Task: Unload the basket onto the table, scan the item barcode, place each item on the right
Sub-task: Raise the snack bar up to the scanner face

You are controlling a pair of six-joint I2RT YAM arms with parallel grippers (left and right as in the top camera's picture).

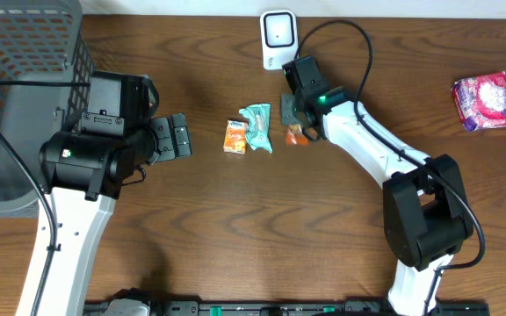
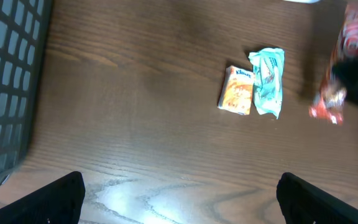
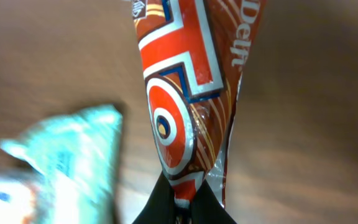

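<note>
Red foil packet (image 3: 179, 93), pinched at one end by the clenched right gripper (image 1: 293, 123), lies just on the near side of the scanner (image 1: 278, 35), its long axis running away from the jaws, while the left gripper (image 1: 179, 138), spread wide and empty, sits well left of the scanner.

Red wrapper (image 3: 179, 93): "Delf" legible. Orange packet (image 2: 237, 90): "Kl" legible.
</note>
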